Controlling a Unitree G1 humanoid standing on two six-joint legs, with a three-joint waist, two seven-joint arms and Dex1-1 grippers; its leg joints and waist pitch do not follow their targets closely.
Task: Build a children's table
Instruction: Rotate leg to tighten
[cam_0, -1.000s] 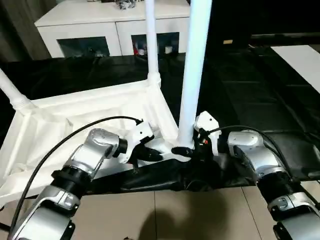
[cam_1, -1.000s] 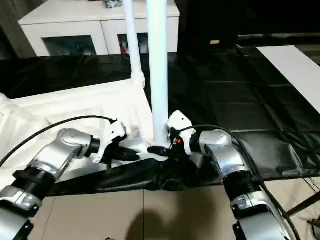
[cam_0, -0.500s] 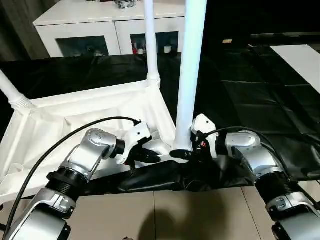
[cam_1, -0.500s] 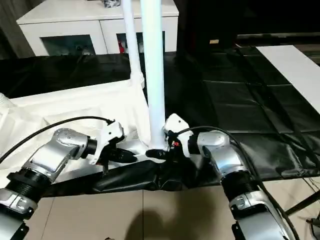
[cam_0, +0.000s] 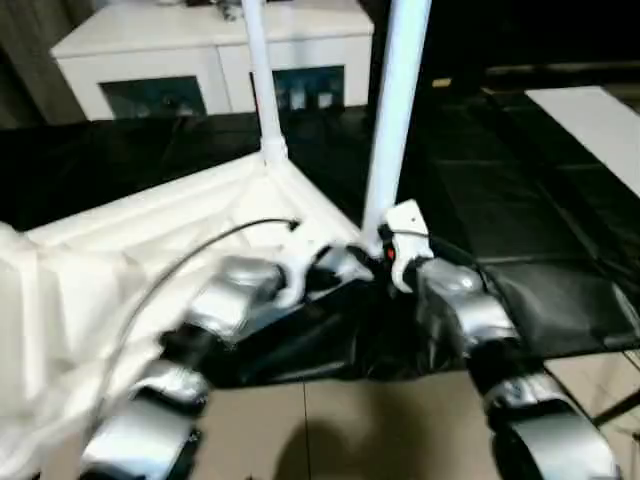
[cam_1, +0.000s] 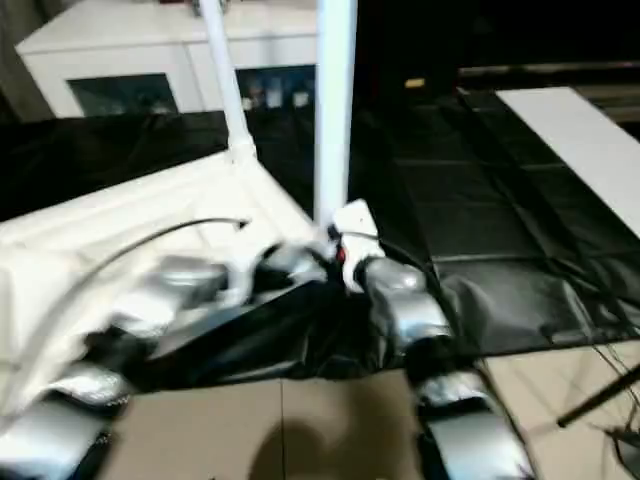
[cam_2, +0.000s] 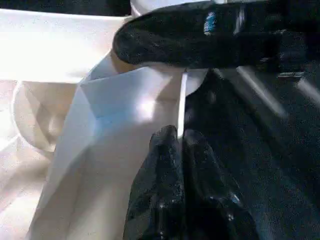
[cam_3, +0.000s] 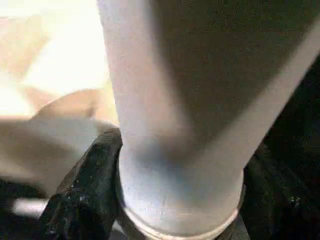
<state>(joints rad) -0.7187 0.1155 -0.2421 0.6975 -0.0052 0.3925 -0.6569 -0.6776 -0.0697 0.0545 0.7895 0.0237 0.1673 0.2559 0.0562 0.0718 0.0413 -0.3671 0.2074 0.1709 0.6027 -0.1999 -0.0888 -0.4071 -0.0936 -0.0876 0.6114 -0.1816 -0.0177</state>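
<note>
Children's table (cam_0: 150, 250) lies upside down on the black sheet (cam_0: 560, 230) right in front of you. Your left end effector (cam_2: 177, 150) has its fingers pressed together, nipping the thin rim of the tabletop at the near corner socket. Your right end effector (cam_3: 175, 200) is clamped on the near leg (cam_0: 395, 120) just above that socket. Further back, a second leg (cam_0: 258, 75) stands upright, with the white cabinet (cam_0: 215, 55) behind.

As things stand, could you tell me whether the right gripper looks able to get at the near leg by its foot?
Probably yes. The right gripper already has a finger on each side of the near leg, just above the corner socket, and nothing stands between them.
</note>
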